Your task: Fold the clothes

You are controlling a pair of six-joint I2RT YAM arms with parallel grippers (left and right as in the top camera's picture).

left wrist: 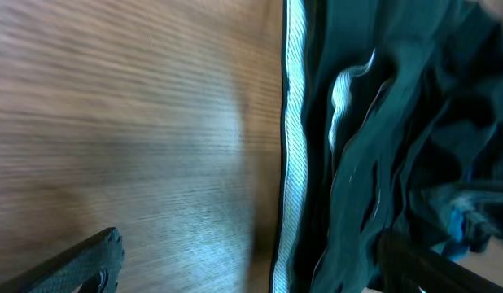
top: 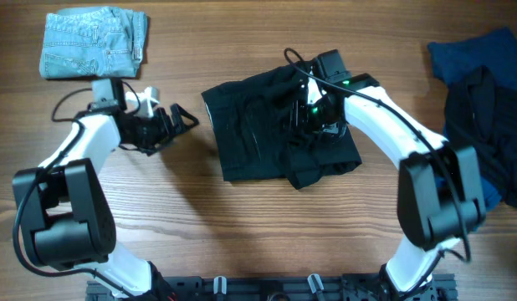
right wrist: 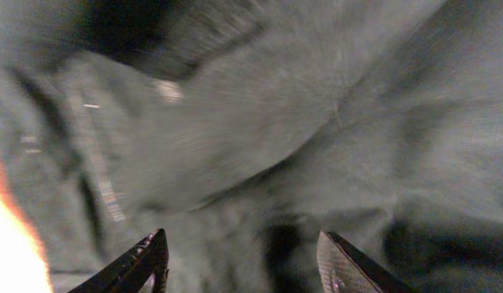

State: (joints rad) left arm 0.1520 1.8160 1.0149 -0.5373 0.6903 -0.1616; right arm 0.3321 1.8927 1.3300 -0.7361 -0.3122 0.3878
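My left gripper point(top: 180, 119) stands wide apart over the bare table point(top: 242, 238) just left of the black shorts point(top: 246, 138), which lie crumpled mid-table, and my right gripper point(right wrist: 243, 267) hangs close over their right half, its fingers parted, not clamped.

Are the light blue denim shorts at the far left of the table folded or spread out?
Folded: the denim shorts form a compact rectangle, with layers stacked at one edge.
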